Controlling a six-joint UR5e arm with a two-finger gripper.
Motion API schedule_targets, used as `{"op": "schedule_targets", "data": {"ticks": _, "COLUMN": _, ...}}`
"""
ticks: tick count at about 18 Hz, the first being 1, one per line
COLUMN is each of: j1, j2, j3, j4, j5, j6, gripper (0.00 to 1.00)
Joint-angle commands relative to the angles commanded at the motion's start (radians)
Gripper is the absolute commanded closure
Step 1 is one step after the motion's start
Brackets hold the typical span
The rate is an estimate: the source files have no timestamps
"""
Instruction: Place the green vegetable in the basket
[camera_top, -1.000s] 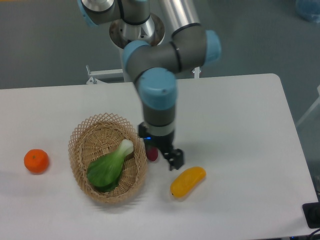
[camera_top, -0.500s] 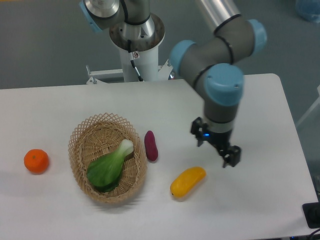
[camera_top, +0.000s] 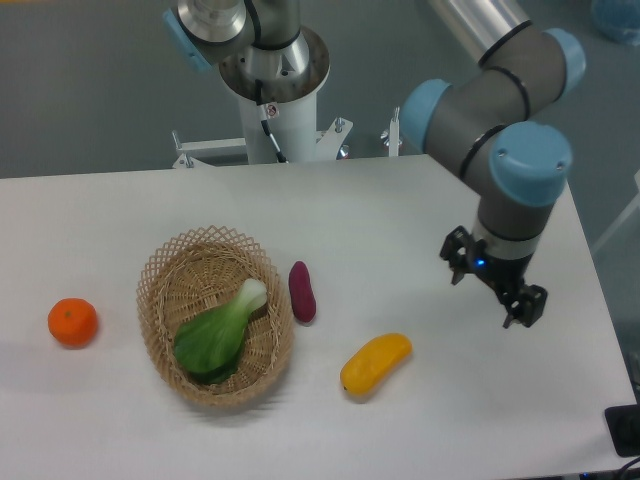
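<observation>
Gripper (camera_top: 497, 290) hangs empty, jaw gap unclear, well right of the basket (camera_top: 160, 320) holding the green vegetable (camera_top: 218, 335)

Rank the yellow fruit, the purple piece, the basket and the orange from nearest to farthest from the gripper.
From the gripper, at the table's right:
1. Yellow fruit, lower middle.
2. Purple piece, beside the basket.
3. Basket, holding the green vegetable.
4. Orange, far left.
</observation>
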Motion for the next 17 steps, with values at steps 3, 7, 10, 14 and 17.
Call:
{"op": "schedule_targets", "data": {"ticks": 3, "j1": 0.006, "j2": -0.017, "j3": 0.011, "j4": 0.005, "j5": 0.0, "j6": 0.002, "gripper": 0.0}}
{"op": "schedule_targets", "data": {"ticks": 7, "j1": 0.006, "j2": -0.029, "j3": 0.017, "j4": 0.005, "j5": 0.002, "j6": 0.002, "gripper": 0.0}}
{"op": "schedule_targets", "data": {"ticks": 10, "j1": 0.006, "j2": -0.032, "j3": 0.018, "j4": 0.003, "j5": 0.02, "j6": 0.002, "gripper": 0.0}}
{"op": "schedule_targets", "data": {"ticks": 14, "j1": 0.006, "j2": -0.032, "j3": 0.017, "j4": 0.005, "j5": 0.02, "j6": 0.0, "gripper": 0.0}}
{"op": "schedule_targets", "data": {"ticks": 17, "j1": 0.006, "j2": -0.032, "j3": 0.017, "j4": 0.005, "j5": 0.02, "j6": 0.0, "gripper": 0.0}}
